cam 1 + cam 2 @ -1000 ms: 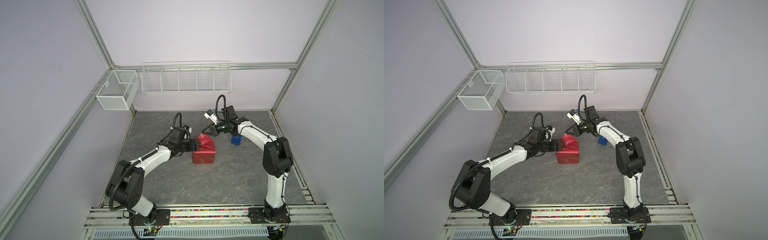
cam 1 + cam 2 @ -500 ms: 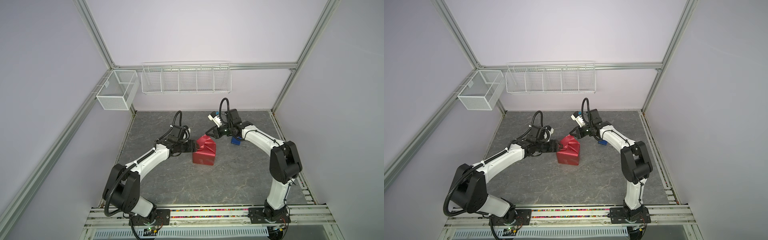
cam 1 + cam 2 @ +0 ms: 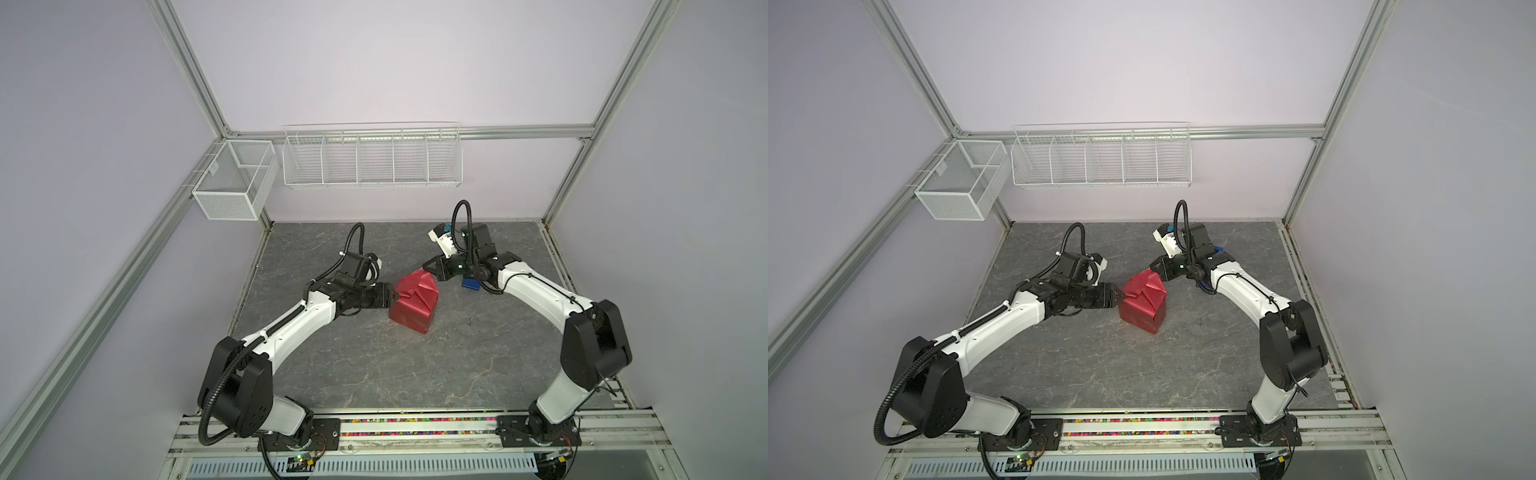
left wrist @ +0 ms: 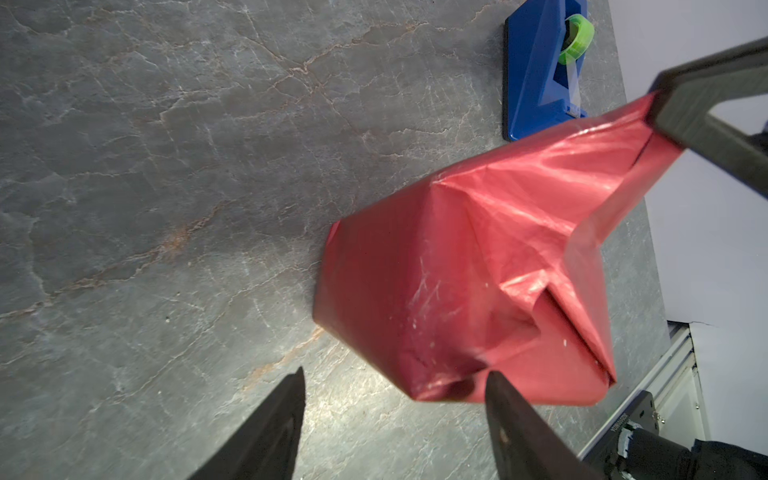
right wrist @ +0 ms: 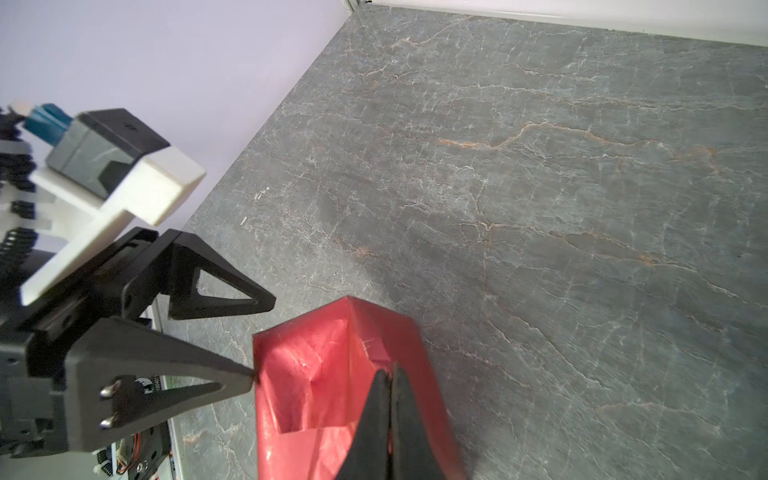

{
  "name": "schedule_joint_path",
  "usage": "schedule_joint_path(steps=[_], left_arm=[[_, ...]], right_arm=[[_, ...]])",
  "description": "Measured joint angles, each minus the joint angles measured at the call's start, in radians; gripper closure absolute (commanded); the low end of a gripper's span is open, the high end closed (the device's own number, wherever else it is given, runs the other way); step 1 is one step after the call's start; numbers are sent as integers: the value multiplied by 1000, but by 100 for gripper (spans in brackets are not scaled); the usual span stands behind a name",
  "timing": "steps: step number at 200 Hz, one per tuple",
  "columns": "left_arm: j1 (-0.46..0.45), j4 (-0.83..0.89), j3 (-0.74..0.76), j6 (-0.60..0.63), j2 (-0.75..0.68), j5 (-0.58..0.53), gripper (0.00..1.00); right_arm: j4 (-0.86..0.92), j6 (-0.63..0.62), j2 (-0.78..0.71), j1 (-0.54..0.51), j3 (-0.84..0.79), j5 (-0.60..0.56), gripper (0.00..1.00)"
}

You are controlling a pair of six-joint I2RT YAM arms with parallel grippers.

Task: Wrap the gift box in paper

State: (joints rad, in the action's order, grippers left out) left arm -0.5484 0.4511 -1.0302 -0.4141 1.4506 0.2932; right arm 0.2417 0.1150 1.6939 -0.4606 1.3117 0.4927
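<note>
- The paper (image 3: 415, 301) tents over the gift box, which is hidden inside it, mid-tabletop (image 3: 374, 365). The raised flap should be drawn taut across the top before creasing.
- Right tool (image 3: 426, 265), fully closed, pinches that flap. Left tool (image 3: 392, 293), spread wide and holding nothing, should brace the side it touches.
- Wall wire rack (image 3: 374, 166): seemingly empty.
- Mesh basket (image 3: 226, 203): likewise.

The light is bright and soft and comes from above. In both top views the paper (image 3: 413, 305) and the arms (image 3: 299, 320) drop only small, pale shadows on the table (image 3: 415, 374), and everything looks sharp. In the left wrist view the table shines beside the paper, and the left gripper (image 4: 395, 372) is blurry. The right gripper (image 5: 386, 374) looks blurry in the right wrist view.
</note>
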Motion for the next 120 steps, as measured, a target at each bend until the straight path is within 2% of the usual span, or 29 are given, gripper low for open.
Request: schedule_joint_path(steps=[65,120], left_arm=[[0,-15,2,-3,24,3,32],[0,-28,4,-3,29,2,33]], right_arm=[[10,-7,-4,-104,-10,-10,93],[19,-6,-28,-130,-80,-18,93]])
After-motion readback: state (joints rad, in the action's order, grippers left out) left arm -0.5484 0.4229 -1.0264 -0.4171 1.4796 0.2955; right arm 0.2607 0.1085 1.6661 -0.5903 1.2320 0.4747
